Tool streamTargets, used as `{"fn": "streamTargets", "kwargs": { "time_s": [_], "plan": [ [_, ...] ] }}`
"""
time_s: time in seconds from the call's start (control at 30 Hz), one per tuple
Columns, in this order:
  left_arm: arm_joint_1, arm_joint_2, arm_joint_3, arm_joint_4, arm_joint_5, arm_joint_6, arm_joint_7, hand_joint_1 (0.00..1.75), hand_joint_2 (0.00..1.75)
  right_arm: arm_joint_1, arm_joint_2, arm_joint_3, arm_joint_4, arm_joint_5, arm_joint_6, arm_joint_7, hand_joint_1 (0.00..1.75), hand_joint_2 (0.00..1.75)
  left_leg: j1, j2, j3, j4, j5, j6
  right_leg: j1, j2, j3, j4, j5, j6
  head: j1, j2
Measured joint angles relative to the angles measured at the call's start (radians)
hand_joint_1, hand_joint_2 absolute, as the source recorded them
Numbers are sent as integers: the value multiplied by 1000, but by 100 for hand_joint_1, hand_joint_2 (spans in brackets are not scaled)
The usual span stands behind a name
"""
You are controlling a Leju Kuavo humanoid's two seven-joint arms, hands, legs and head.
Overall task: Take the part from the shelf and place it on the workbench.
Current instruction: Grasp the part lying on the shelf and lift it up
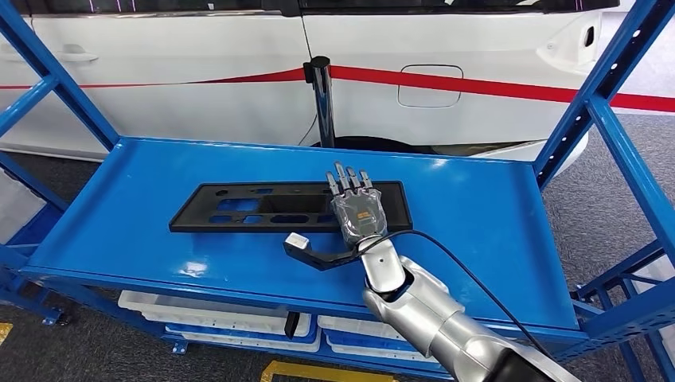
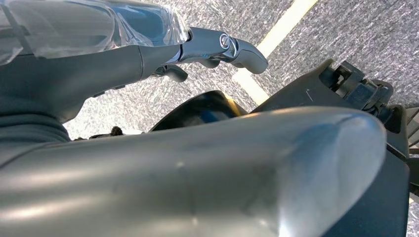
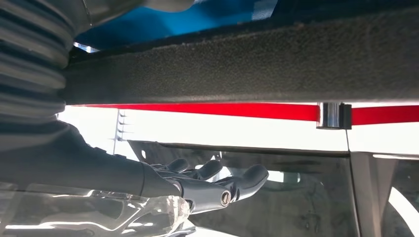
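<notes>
- A flat black part (image 1: 271,205) with cutouts is seen lying on the blue shelf (image 1: 477,223), its right end covered by the right hand (image 1: 357,208).
- The right hand is laid over that end with fingers (image 1: 342,179) extended and spread, nothing clasped; whether the palm touches cannot be told.
- The left hand (image 2: 207,47) is seen above grey speckled floor (image 2: 346,29), fingers loosely extended, nothing held.
- A white car (image 1: 199,72) behind a red barrier belt is cut off behind the shelf.
</notes>
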Motion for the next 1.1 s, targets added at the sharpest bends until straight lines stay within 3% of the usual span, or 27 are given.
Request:
{"fn": "streamTargets", "kwargs": {
  "time_s": [0.03,0.13,0.17,0.47,1.1],
  "plan": [
    [0,0,0,0,1,0,0,0,0,-1,-2,-1,6,-3,-1,2,15,175,0,0,1,0,0,0,0,0,1,0,0,0,0,0],
    [1,0,0,0,2,1,0,0,0,-8,-8,-3,23,-20,5,3,146,175,0,0,3,0,0,0,0,0,4,0,0,0,0,0],
    [1,0,0,0,2,1,0,0,0,-9,-11,-3,29,-26,10,3,175,175,0,0,4,0,0,0,0,0,4,0,0,0,0,0],
    [1,0,0,0,2,1,-2,0,0,-21,-19,-7,56,-48,72,-4,175,175,0,0,5,0,0,0,0,0,6,-1,1,1,0,0],
    [1,0,0,0,6,2,-14,0,0,-31,-18,3,62,-40,41,-25,175,175,0,0,7,0,0,0,0,0,8,-1,1,1,0,0]
  ]
}}
